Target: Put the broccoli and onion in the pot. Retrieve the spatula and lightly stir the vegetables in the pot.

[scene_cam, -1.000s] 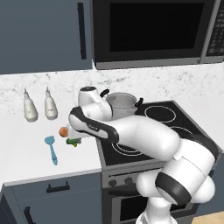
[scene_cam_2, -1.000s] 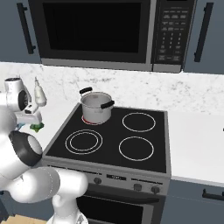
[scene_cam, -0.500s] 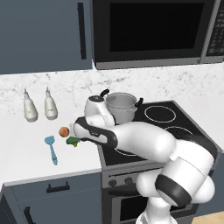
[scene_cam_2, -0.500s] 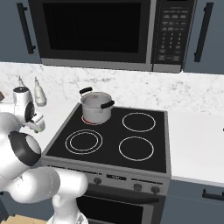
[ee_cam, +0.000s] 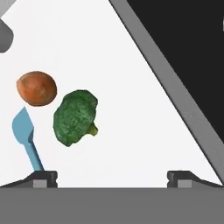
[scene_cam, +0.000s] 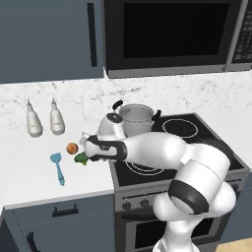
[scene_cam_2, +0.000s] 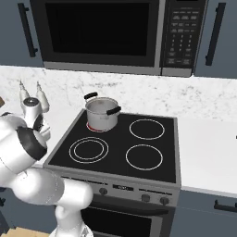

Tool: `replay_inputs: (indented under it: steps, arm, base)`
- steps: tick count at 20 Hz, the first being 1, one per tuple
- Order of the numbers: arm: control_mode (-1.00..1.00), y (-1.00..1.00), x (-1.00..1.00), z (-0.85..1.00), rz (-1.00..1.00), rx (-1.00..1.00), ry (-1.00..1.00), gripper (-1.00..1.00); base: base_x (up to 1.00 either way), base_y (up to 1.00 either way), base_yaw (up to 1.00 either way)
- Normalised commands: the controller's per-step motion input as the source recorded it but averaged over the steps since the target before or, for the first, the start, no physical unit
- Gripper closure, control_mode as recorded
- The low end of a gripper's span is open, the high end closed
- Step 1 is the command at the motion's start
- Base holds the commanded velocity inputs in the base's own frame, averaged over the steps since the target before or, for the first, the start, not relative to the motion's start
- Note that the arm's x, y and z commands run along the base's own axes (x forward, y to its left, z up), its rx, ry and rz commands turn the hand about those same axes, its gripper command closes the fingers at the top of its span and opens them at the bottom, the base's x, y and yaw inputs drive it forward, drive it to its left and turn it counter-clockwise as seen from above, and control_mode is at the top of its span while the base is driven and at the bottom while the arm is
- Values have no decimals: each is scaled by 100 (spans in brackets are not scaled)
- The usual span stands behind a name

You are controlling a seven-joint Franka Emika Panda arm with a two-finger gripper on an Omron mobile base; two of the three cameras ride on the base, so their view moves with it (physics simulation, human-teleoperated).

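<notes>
The gripper (ee_cam: 111, 177) hangs above the white counter (scene_cam: 29, 162) left of the stove (scene_cam_2: 125, 148), its jaws spread wide and holding nothing. Below it the broccoli (ee_cam: 75, 116) lies just beside the onion (ee_cam: 36, 88), with the spatula (ee_cam: 26, 138) near them. The pot (scene_cam: 136, 118) stands on the far left burner.

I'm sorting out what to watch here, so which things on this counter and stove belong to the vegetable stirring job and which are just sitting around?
Part of the job:
broccoli
onion
spatula
pot
gripper, open above the counter

Just lying about:
two white bottles
microwave
</notes>
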Motion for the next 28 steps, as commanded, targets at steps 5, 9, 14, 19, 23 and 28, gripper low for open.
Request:
replay_inputs:
  steps: [5,9,14,19,23,28]
  arm:
    - [-100,25,48,-18,-17,8,0,-100]
    - [-100,25,44,-23,-16,2,0,-100]
    - [-100,19,42,-19,-13,2,0,-100]
    - [-100,17,46,-15,-7,5,4,-100]
    - [-100,23,20,-10,0,10,3,-100]
    - [-100,21,9,-6,0,11,0,-100]
  base:
    - [0,0,0]
    - [0,0,0]
    - [0,0,0]
    - [0,0,0]
    - [0,0,0]
    - [0,0,0]
